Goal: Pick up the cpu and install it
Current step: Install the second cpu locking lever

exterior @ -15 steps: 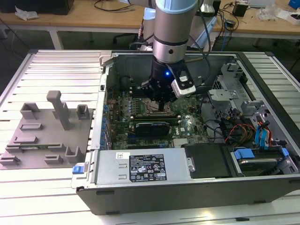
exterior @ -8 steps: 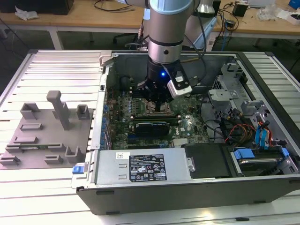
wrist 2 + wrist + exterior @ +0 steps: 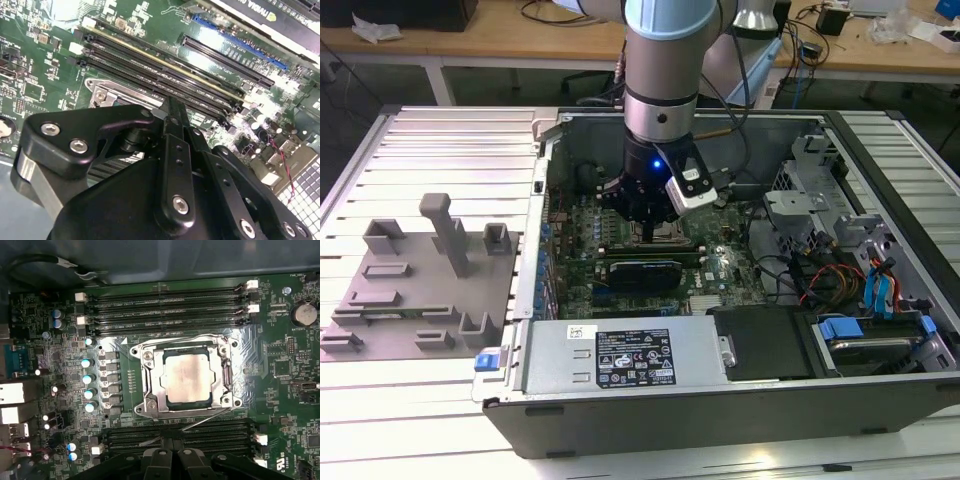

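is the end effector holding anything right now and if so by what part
Nothing is held. The cpu sits in the socket frame, and the end effector hangs beside it with its fingers together.

A ribbed, pale metal table (image 3: 430, 150) fills the near part of the scene in the exterior view. On the exterior view's left, a grey fixture plate (image 3: 415, 290) with upright pegs lies on it. At the far side, wooden workbenches (image 3: 500, 35) on white legs carry cables (image 3: 555, 12) and crumpled paper (image 3: 375, 30). Bright light glares off the table's near edge.
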Controlling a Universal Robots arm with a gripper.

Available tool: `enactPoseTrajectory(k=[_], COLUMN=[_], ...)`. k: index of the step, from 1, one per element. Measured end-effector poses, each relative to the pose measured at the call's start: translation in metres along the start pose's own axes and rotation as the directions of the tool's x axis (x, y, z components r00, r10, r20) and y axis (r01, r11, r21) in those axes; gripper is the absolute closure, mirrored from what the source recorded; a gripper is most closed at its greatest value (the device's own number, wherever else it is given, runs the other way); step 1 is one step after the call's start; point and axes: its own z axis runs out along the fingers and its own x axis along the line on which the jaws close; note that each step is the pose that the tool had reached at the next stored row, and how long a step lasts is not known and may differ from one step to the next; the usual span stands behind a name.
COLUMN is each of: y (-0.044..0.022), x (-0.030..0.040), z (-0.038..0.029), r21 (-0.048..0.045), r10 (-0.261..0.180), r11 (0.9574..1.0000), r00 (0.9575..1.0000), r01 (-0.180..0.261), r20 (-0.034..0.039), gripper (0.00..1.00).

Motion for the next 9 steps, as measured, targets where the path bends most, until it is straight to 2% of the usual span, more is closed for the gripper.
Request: enactPoseTrajectory(k=[3,7,9], y=[-0.0001,-0.0008,-0.0011], x=[0.0023,0.0126,0.0169], z=[0.0011,0.0041,0.0055], r21=[-0.0003,-0.0002,-0.0012], r10=[0.0,-0.003,-0.003], r11=[1.0,1.0,1.0], r00=[1.0,1.0,0.9999], r01=[0.0,0.003,0.003], r20=[0.0014,0.0032,0.0099], gripper=[0.89,0.89,0.89])
